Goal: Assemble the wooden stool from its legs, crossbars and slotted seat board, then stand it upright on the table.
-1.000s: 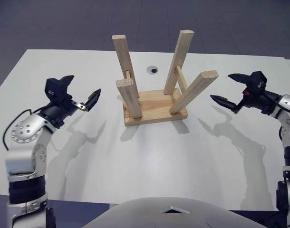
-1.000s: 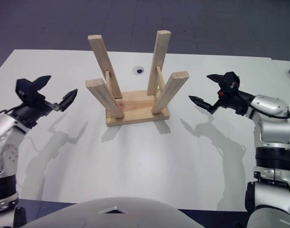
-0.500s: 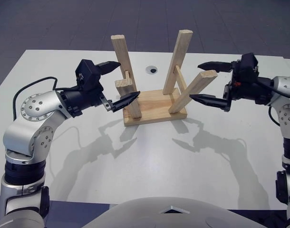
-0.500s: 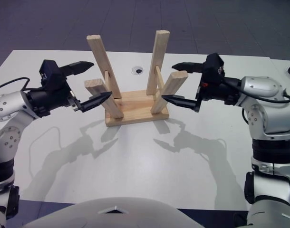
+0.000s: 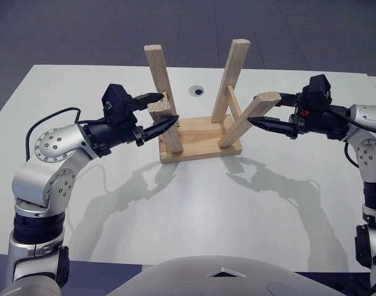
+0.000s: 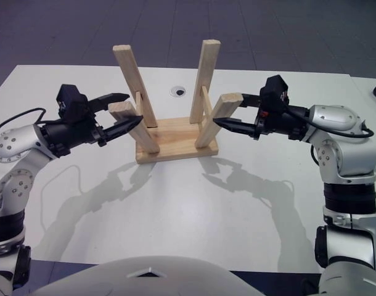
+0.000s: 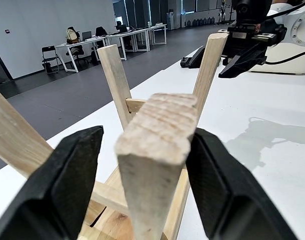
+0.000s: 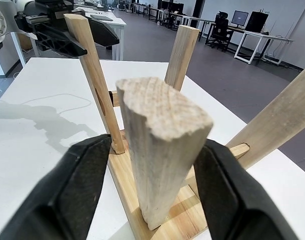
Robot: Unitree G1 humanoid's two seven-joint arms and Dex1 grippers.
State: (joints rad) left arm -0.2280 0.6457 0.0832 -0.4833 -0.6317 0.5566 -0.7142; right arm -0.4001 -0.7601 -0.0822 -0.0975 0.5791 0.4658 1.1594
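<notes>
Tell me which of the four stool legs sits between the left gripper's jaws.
The front-left leg, nearest the robot on its left; the left gripper straddles its top end.

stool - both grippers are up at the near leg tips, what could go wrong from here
1. The stool is upside down, and the left gripper and right gripper sit only at the tips of its two near legs. Lifting or flipping it from there could let it swing or slip out.
2. Those legs splay outward, so uneven pulls might work one loose.

No readable text, labels or numbers on stool or table.
</notes>
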